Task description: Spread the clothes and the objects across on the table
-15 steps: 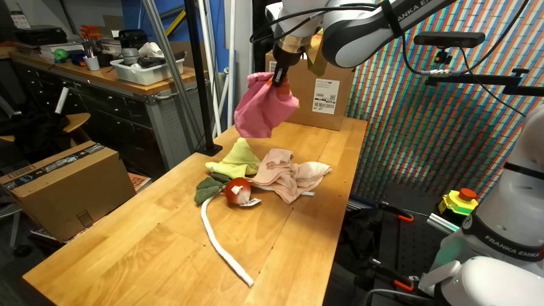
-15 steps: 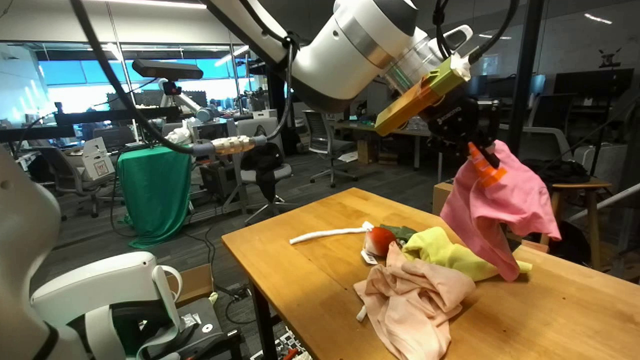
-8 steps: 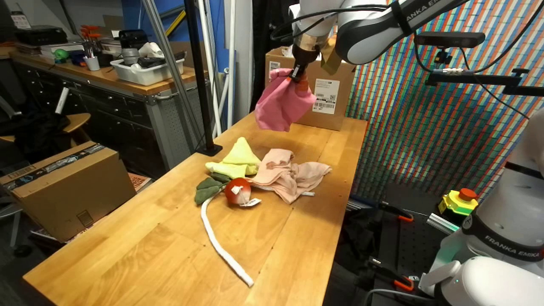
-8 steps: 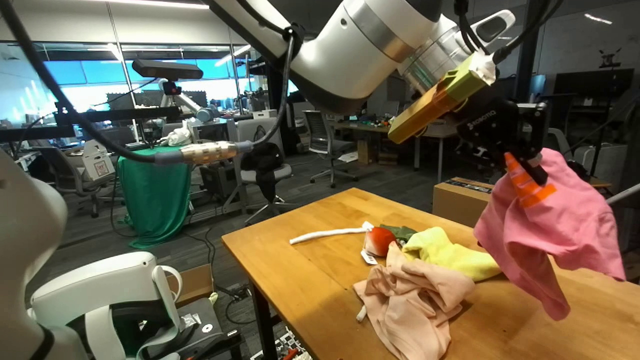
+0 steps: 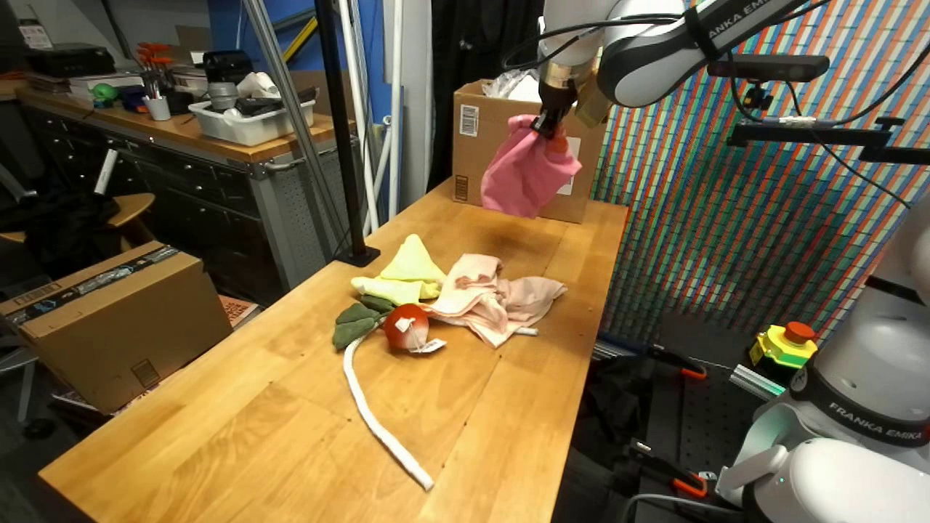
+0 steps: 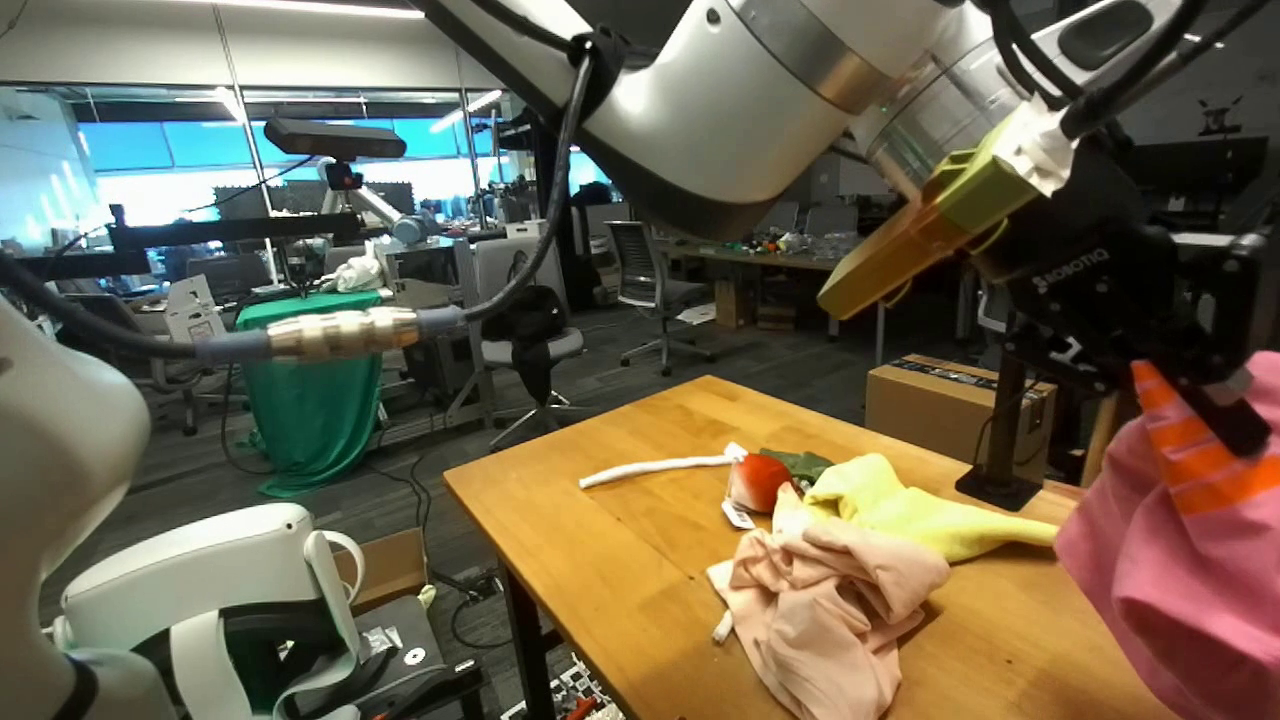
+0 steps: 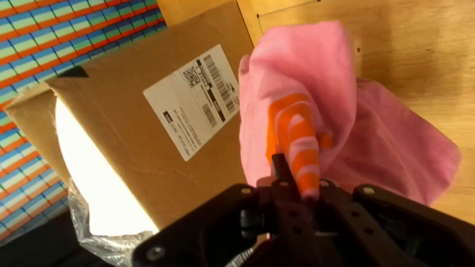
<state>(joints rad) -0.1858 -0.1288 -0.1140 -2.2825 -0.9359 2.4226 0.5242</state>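
Nearest on the table (image 5: 269, 428): white cord (image 5: 369, 418) in a loose curve, running back to the dark green leaves (image 5: 354, 323). Just beside those, red-and-white ball (image 5: 394, 327) with a paper tag (image 5: 430, 346). Beige cloth (image 5: 501, 305) lies bunched just past the ball; a short white end (image 5: 528, 332) pokes out from under it, can't tell if it's the same cord. Yellow cloth (image 5: 407, 272) next to the beige one, folded up to a peak. Black post (image 5: 341, 181) on the table edge near the yellow. Farther out, gripper (image 5: 546, 132) is up over the far half of the table, fingers (image 6: 1230, 415) drawn fully together with a pinch of the pink cloth (image 5: 527, 178) between them; rest of the cloth hangs loose in the air. Wrist view has an orange striped piece (image 7: 304, 158) at the fingertips against the pink; can't tell if it belongs to the gripper or the cloth. Behind that, cardboard box (image 5: 501, 145) on the far end of the table, label (image 7: 195, 102) on its side, crumpled clear plastic (image 7: 104, 246) at its top. Can't tell if the pink cloth touches the box. Past the table's side, workbench (image 5: 189, 142) with a white bin (image 5: 251, 131) on it.
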